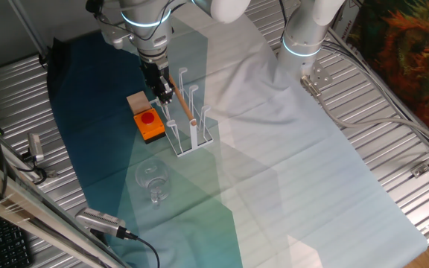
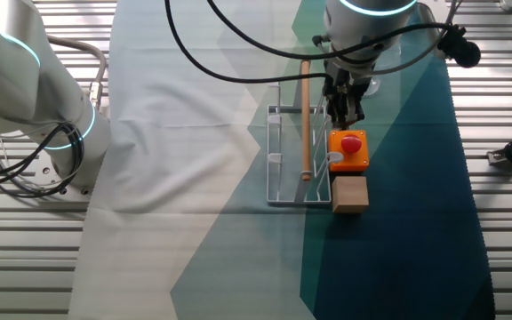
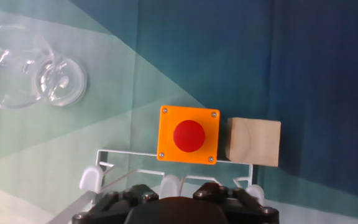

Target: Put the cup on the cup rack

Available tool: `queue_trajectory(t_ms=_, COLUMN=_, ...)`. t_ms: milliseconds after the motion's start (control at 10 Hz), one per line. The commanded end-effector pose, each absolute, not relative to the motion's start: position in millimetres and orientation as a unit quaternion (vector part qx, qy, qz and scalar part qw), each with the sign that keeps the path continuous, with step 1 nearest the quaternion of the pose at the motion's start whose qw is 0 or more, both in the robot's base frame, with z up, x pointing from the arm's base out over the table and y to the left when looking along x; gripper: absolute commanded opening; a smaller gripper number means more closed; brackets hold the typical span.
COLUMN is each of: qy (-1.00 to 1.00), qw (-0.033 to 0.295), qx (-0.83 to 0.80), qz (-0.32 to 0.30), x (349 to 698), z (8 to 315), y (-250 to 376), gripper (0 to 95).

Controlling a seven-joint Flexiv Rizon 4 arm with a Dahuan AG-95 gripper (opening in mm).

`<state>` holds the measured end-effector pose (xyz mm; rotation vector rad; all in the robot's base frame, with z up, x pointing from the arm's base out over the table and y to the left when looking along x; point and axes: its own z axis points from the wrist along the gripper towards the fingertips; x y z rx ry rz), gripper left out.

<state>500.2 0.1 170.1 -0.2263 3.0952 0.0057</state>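
Observation:
The cup (image 1: 153, 181), a clear glass mug, sits alone on the cloth near the front of one fixed view, and at the upper left of the hand view (image 3: 35, 78). The cup rack (image 1: 189, 125), white with thin upright pegs, stands mid-table (image 2: 293, 158); its base frame (image 3: 129, 155) shows low in the hand view. My gripper (image 1: 162, 95) hangs above the orange box, beside the rack and well away from the cup. Its fingers (image 2: 335, 108) look slightly apart, with nothing between them. In the other fixed view my arm hides most of the cup.
An orange box with a red button (image 1: 150, 125) and a wooden block (image 1: 135, 100) stand against the rack's side. A wooden rod (image 1: 182, 101) leans across the rack. Cables and a clamp (image 1: 36, 149) lie on the metal table to the left.

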Motion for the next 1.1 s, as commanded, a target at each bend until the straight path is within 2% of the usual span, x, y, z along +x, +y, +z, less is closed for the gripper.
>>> queue_trajectory(t_ms=100, qy=0.997, qw=0.020, qx=-0.073, qz=0.002, x=500, z=170, y=0, gripper=0.0)
queue_trajectory(t_ms=500, qy=0.997, qw=0.026, qx=-0.076, qz=0.000, x=499, z=173, y=1, gripper=0.0)
queue_trajectory(t_ms=700, qy=0.997, qw=0.018, qx=-0.073, qz=-0.002, x=516, z=180, y=11, gripper=0.0)
queue_trajectory(t_ms=1100, qy=0.997, qw=0.023, qx=-0.070, qz=0.000, x=546, z=194, y=40, gripper=0.0)
